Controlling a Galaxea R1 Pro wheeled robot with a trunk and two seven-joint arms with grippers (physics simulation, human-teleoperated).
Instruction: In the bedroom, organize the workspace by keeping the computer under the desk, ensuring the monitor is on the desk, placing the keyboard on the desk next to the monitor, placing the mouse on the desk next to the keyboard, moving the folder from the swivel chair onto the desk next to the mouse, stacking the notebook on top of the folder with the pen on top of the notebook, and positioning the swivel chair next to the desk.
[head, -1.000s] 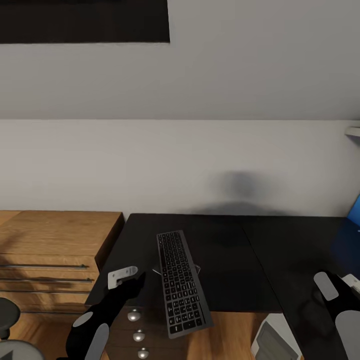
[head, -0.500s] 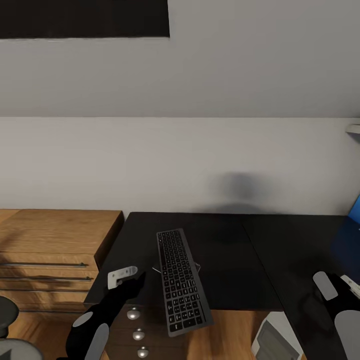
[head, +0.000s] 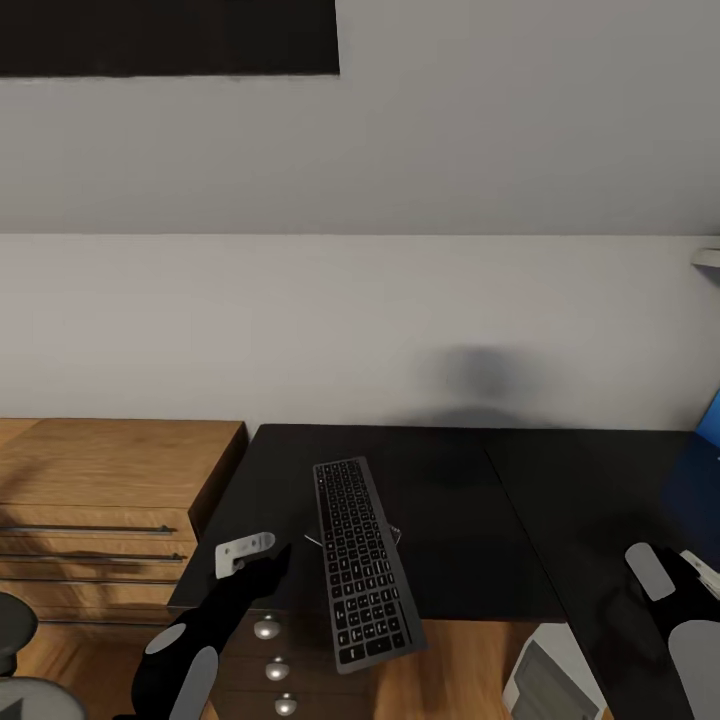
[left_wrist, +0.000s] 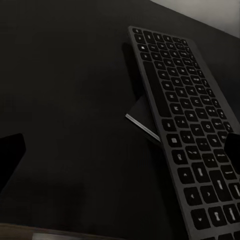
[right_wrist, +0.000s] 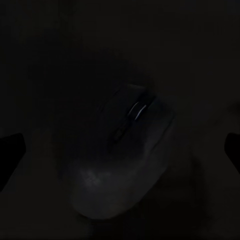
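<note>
The keyboard (head: 362, 558) lies lengthwise on the black desk (head: 460, 500), its near end jutting past the front edge. A corner of the thin notebook (left_wrist: 142, 118) pokes out from under the keyboard (left_wrist: 186, 131). My left gripper (head: 250, 556) hovers just left of the keyboard, open (left_wrist: 120, 155), with nothing between its fingers. My right gripper (head: 695, 582) hangs over the desk's right wing, open (right_wrist: 122, 145), directly above the black mouse (right_wrist: 120, 160), which sits between the spread fingers without touching them. The silver-grey computer (head: 545, 682) stands under the desk.
A light wooden cabinet (head: 110, 490) abuts the desk's left end. The drawer unit's knobs (head: 268, 630) show below the front edge. Part of the grey swivel chair (head: 15, 630) sits at lower left. A blue shape (head: 712, 418) cuts in at the right edge.
The whole picture has shifted up a trifle, so the camera moved. The keyboard and both arms have stayed nearly where they were.
</note>
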